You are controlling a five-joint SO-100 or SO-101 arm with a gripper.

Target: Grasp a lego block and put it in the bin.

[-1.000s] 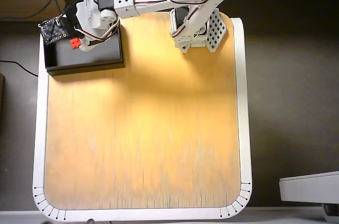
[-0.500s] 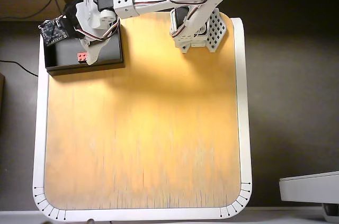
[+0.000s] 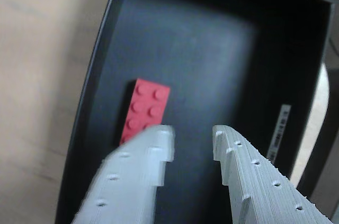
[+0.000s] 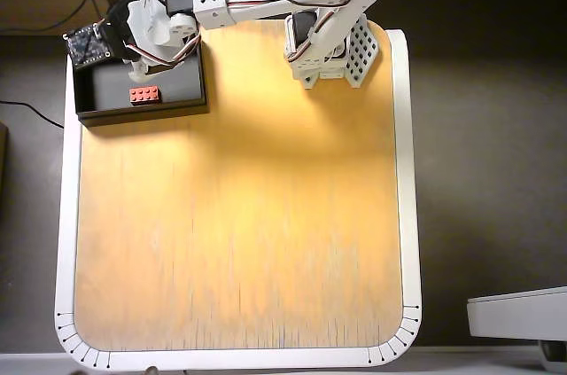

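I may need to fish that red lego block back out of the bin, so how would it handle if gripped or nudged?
The lego block looks like rigid moulded plastic, so it probably won't flex. It lies flat, studs up, on the bin floor: it should slide, not roll. Being small, it is likely light; smooth sides could slip between the open gripper fingers.

My overhead camera looks straight down from high up, taking in the whole surface (image 4: 239, 215) with the bin (image 4: 89, 112) at its upper left. My wrist camera rides close, peering past the jaws down into that bin (image 3: 90, 102); its interior is what both views share.
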